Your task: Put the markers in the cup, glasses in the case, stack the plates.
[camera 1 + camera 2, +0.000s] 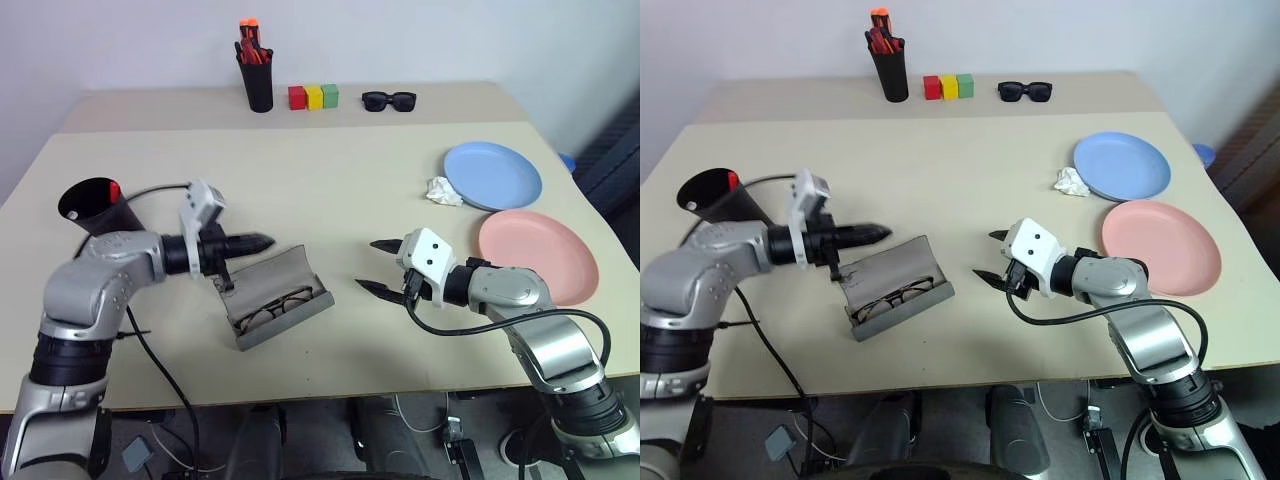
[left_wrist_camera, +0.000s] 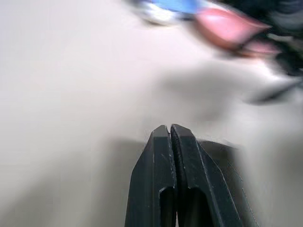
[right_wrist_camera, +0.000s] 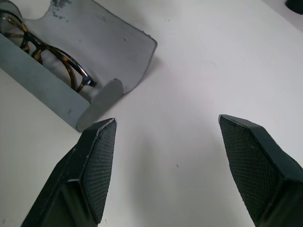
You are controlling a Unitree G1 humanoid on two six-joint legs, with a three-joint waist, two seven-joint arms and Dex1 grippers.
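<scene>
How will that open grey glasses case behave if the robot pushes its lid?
The case looks light and sits loose on the table, so a push may slide it rather than close it. Its raised lid seems hinged and would probably swing down. The glasses inside look thin and fragile.

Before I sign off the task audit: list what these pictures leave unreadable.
- Large black tapered cup: its wall hides all but a red tip inside; marker count unknowable from the head views.
- Light blue round plate: blurred, cut by the frame edge in the left wrist view.
- Grey clamshell case: cropped in the right wrist view.
</scene>
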